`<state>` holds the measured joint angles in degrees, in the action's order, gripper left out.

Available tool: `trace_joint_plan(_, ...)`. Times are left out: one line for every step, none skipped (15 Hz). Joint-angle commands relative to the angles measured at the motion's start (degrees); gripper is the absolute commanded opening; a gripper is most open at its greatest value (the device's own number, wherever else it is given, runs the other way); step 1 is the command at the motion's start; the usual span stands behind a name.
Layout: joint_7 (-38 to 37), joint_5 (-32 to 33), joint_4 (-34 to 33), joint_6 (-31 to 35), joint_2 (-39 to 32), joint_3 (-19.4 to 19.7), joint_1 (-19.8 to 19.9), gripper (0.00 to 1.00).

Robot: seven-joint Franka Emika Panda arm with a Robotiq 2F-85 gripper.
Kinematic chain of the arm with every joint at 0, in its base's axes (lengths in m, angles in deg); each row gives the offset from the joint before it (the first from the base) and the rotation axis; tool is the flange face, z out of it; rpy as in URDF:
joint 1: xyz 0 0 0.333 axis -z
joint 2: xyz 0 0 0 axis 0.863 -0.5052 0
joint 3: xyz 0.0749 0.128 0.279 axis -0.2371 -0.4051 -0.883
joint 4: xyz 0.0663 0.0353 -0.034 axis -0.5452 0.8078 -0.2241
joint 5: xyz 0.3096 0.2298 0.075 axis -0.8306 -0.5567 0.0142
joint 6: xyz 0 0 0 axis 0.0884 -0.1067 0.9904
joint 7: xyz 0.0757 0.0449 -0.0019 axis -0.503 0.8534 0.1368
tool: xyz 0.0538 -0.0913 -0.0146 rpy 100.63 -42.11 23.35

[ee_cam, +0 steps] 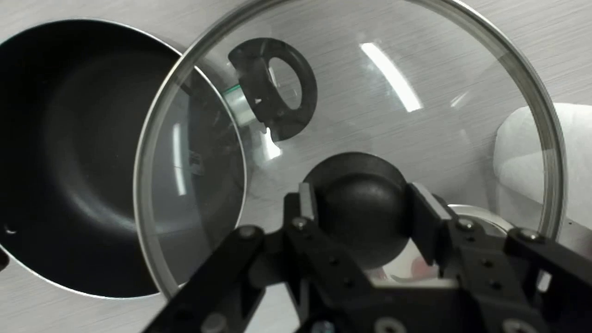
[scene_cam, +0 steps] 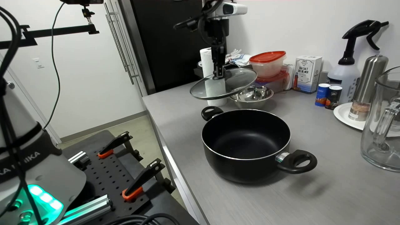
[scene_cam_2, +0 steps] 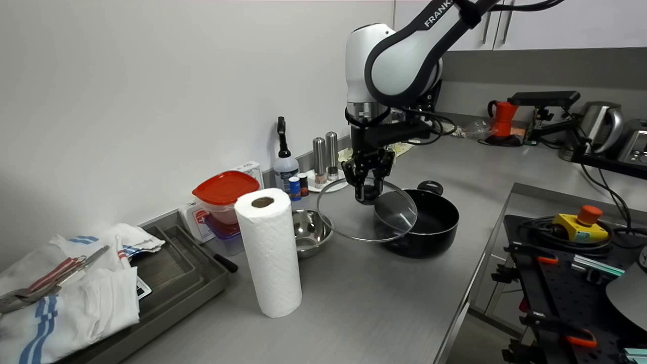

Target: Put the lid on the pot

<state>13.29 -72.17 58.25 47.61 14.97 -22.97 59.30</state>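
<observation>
Grey countertop (scene_cam: 331, 137) lies below the gripper (ee_cam: 364, 206), part-spread, pinching the lid (scene_cam: 232, 83) by its knob (ee_cam: 365, 222).

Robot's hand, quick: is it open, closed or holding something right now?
The hand: closed on the dark knob of the glass lid, holding it in the air.

White wall (scene_cam_2: 151, 101) — grey counter (scene_cam_2: 354, 308) — upper cupboards (scene_cam_2: 576, 25), 2 handles (scene_cam_2: 507, 25).
</observation>
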Motion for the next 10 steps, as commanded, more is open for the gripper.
trace_joint_plan(-0.8, -1.7, -1.58, -2.02, -0.36, 0.77, 1.18, 0.25)
trace_joint_plan(-0.53, -2.25, -1.5, -1.99, -0.52, 0.99, 1.65, 0.25)
trace_joint_plan(-0.35, -2.92, -1.46, -2.06, -0.68, 1.2, 2.13, 0.25)
trace_joint_plan(-0.3, -3.45, -1.36, -1.9, -0.77, 1.41, 2.52, 0.25)
trace_joint_plan(-0.15, -4.07, -1.36, -2.07, -0.88, 1.6, 2.94, 0.25)
trace_joint_plan(-0.1, -4.58, -1.34, -1.97, -1.07, 1.88, 3.37, 0.25)
trace_joint_plan(-0.03, -5.15, -1.39, -2.06, -1.25, 2.12, 3.82, 0.25)
trace_joint_plan(0.13, -5.83, -1.42, -2.16, -1.41, 2.39, 4.36, 0.25)
trace_joint_plan(0.16, -6.38, -1.47, -2.19, -1.61, 2.65, 4.78, 0.25)
trace_joint_plan(0.21, -6.95, -1.46, -2.22, -1.8, 2.92, 5.25, 0.25)
